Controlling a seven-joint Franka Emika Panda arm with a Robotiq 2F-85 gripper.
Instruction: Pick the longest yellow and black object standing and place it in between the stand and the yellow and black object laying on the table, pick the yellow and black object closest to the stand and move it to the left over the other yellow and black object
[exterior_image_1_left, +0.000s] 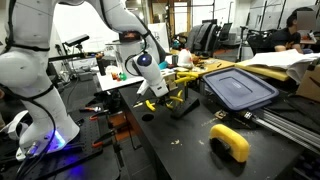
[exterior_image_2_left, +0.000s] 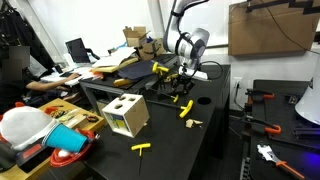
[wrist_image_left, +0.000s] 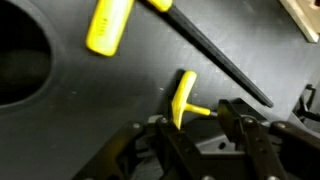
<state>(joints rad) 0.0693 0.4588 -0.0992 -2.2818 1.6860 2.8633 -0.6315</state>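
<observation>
The claw (wrist_image_left: 200, 128) hung low over the dark surface (wrist_image_left: 90, 120), jaws parted, gripping nothing that I could see. A yellow-handled key (wrist_image_left: 185, 100) lay flat just at its tips, and a longer key (wrist_image_left: 112, 25) lay apart from it (its black shaft ran slantwise past). The stand (exterior_image_2_left: 165, 78) stood close by in an exterior view. I judged the placing step nearly done. Next the claw would need to lift clear, close on whichever key lay nearest the stand, and carry it left.
</observation>
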